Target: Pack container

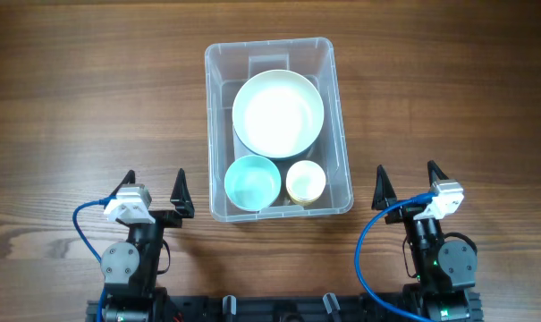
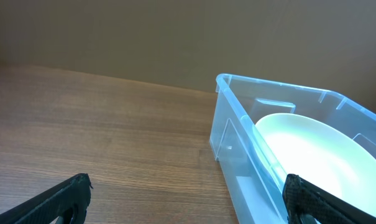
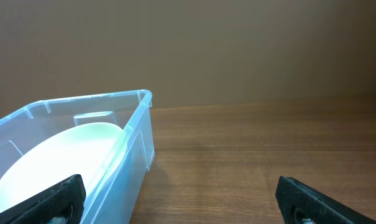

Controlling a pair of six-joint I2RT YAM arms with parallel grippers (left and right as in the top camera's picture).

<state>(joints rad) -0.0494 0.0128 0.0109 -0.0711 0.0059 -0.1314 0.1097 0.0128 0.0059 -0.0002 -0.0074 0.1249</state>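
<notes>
The clear plastic container [image 1: 218, 63] stands in the middle of the wooden table. Inside it lie a large white bowl [image 1: 277, 112], a light blue bowl [image 1: 252, 183] and a small cream cup [image 1: 305, 181]. My left gripper [image 1: 154, 186] is open and empty, left of the container's near corner. My right gripper [image 1: 406, 179] is open and empty, right of the container. The left wrist view shows the container [image 2: 234, 134] with the white bowl [image 2: 312, 146] to the right of the left gripper [image 2: 188, 193]. The right wrist view shows the container [image 3: 135, 140] and bowl [image 3: 57, 158] to the left of the right gripper [image 3: 181, 196].
Bare wooden table [image 1: 73, 107] surrounds the container on all sides. Blue cables [image 1: 367, 259] run from both arm bases at the front edge.
</notes>
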